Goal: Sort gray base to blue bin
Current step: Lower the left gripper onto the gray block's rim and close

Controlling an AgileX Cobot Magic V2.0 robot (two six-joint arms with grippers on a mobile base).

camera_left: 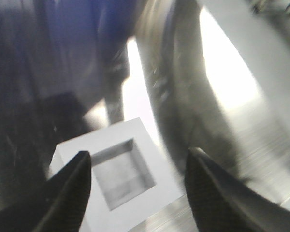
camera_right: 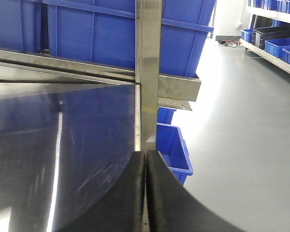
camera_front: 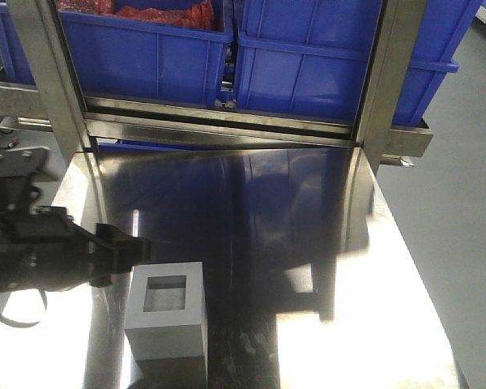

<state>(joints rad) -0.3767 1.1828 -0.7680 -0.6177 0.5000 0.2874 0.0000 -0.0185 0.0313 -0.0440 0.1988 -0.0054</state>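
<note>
- Front view: your gray base [camera_front: 166,324] stands on the counter [camera_front: 308,243] near the front edge, recess [camera_front: 166,293] facing up. The left end effector [camera_front: 130,250] sits just beside its upper-left corner, lined up for a grab. The blue bin [camera_front: 324,73] waits on the rack [camera_front: 227,121] behind, well apart.
- Left wrist: it's blurry, but the left end effector [camera_left: 137,162] is spread wide above the gray base [camera_left: 140,135], leaving you room to drop over its walls. No contact that I can see.
- Right wrist: the right end effector [camera_right: 145,193] is pressed together on nothing, parked at the counter's [camera_right: 63,159] right edge, out of your way.
</note>
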